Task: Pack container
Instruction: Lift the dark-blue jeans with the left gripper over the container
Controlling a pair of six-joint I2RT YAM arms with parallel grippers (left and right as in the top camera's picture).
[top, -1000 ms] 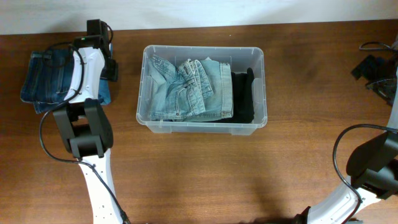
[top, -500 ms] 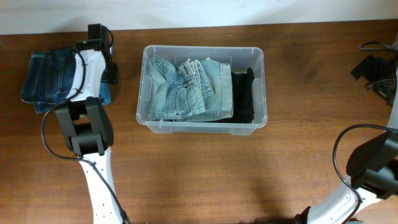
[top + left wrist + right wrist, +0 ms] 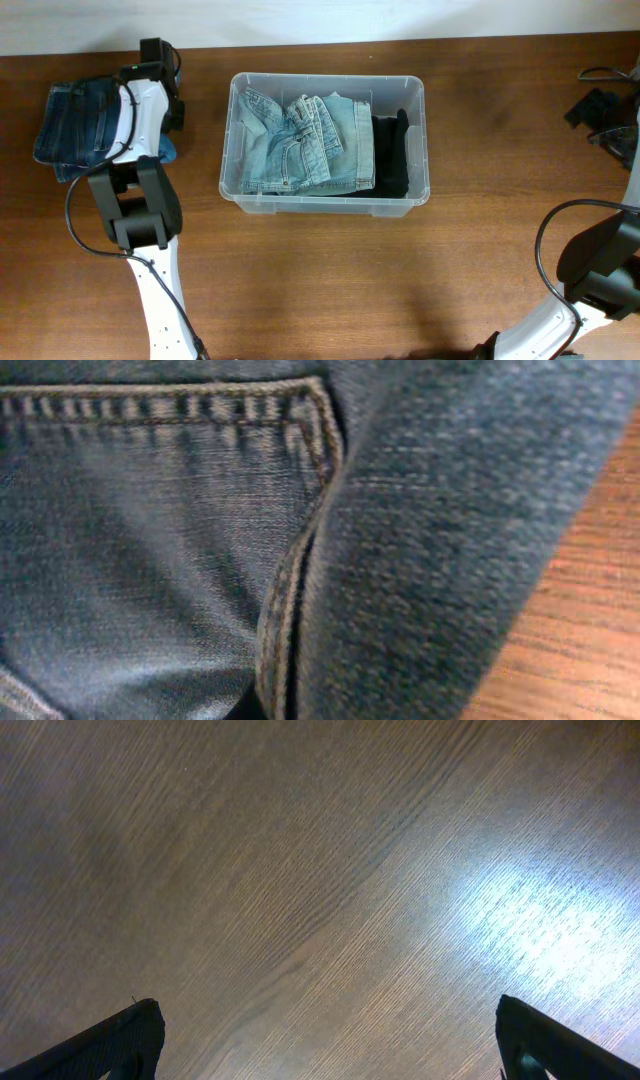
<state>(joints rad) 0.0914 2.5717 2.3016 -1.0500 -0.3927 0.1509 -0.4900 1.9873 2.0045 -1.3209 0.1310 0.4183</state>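
Note:
The container [image 3: 325, 78], a clear plastic bin, stands at the table's middle back. It holds folded light blue jeans [image 3: 305, 145] and a black garment [image 3: 390, 155] along its right side. A stack of dark blue jeans [image 3: 75, 130] lies at the far left. My left gripper [image 3: 168, 135] is down on that stack's right edge. In the left wrist view the denim [image 3: 180, 560] fills the picture and bunches into a fold at the jaws, which are shut on it with the fingers hidden. My right gripper [image 3: 325, 1040] hangs open over bare wood.
Black cables and gear [image 3: 600, 110] lie at the back right edge. My right arm [image 3: 600, 260] stands at the right side of the table. Bare wood [image 3: 330, 280] stretches in front of the bin.
My left gripper has shut on the edge of the dark jeans and moved slightly down. The right arm has not moved.

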